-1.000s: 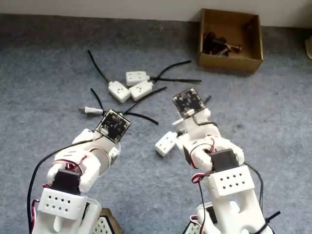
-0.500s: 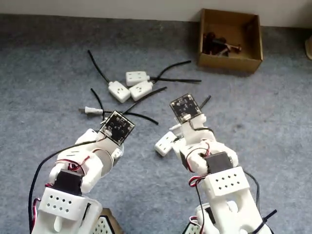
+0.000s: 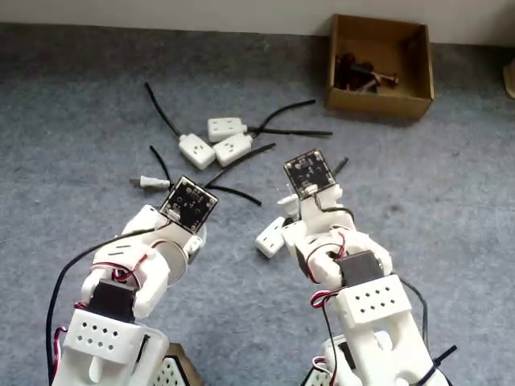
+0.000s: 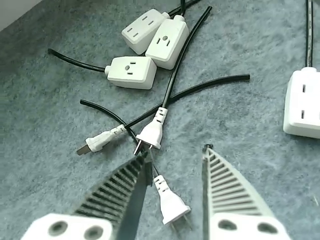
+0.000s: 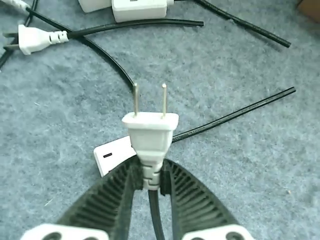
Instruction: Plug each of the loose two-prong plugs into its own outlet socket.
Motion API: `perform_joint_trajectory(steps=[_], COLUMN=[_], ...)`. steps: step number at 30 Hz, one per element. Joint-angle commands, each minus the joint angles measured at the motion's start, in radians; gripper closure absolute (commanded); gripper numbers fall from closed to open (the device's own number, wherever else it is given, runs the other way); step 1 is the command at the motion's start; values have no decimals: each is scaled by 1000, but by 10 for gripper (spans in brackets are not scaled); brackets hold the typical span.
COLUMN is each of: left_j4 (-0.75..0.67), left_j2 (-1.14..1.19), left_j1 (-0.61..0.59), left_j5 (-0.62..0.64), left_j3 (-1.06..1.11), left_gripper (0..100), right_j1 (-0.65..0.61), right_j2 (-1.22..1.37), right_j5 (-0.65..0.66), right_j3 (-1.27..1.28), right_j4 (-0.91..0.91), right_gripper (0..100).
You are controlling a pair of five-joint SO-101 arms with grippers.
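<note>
the right claw (image 5: 150,169) is pinched narrow on the neck of one white plug (image 5: 150,131), its two prongs pointing away, held over the carpet (image 5: 260,165) with one socket block (image 5: 111,156) just under it. the left claw (image 4: 175,151) stands wide and grips nothing, a second plug (image 4: 171,202) lying on the carpet between its fingers, with a third plug (image 4: 150,135) and a fourth plug (image 4: 100,143) just past its tips. farther out lies a cluster of three socket blocks (image 4: 160,45), making four blocks in all, and one cardboard box (image 3: 376,103) sits well apart.
</note>
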Motion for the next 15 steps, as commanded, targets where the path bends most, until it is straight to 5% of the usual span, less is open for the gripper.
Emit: perform_joint_trajectory(steps=[1,6,15], left_j4=[-51,-97,-204], left_j2=[2,2,2], left_j1=[39,140,154], left_j5=[54,57,57], left_j3=[-45,-47,-45], left_gripper=[847,883,993], right_j1=[-7,-28,-102], right_j2=[-27,-27,-27], right_j5=[-9,-3,68], right_j3=[-7,-7,-12], right_j4=[-28,-81,-105], right_gripper=[993,993,993])
